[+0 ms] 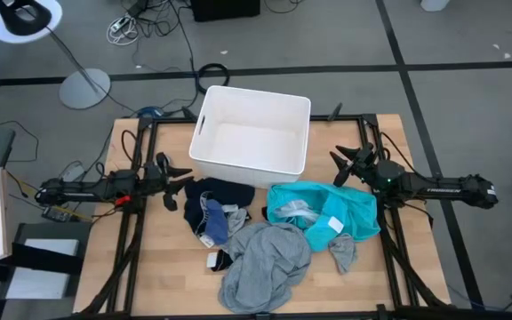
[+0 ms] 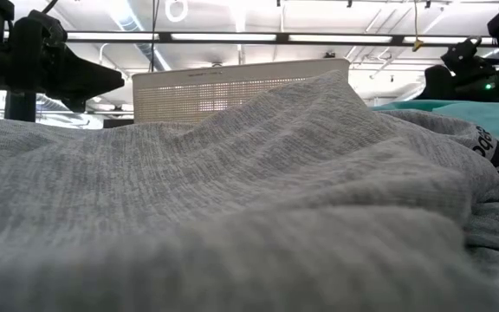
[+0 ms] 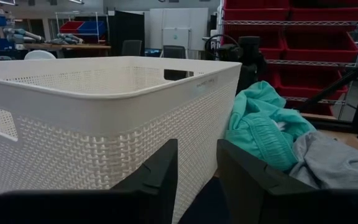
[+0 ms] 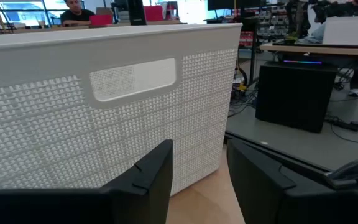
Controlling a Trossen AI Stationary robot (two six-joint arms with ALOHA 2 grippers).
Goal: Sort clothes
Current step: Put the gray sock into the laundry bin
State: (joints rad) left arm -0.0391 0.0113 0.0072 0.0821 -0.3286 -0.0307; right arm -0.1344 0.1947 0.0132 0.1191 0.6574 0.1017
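High view: left gripper (image 1: 164, 170) and right gripper (image 1: 343, 164) flank the white bin (image 1: 204, 117) — nothing inside it. Clothes (image 1: 265, 236) piled on the table (image 1: 389, 133) in front of the bin. Wrist views: both grippers slightly parted, holding nothing. Low view: grey shirt (image 2: 249, 191) fills the foreground.

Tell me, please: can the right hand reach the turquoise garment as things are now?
Probably yes. The right hand hangs open just beside the turquoise garment, which lies uncovered on top of the pile; nothing stands between them.
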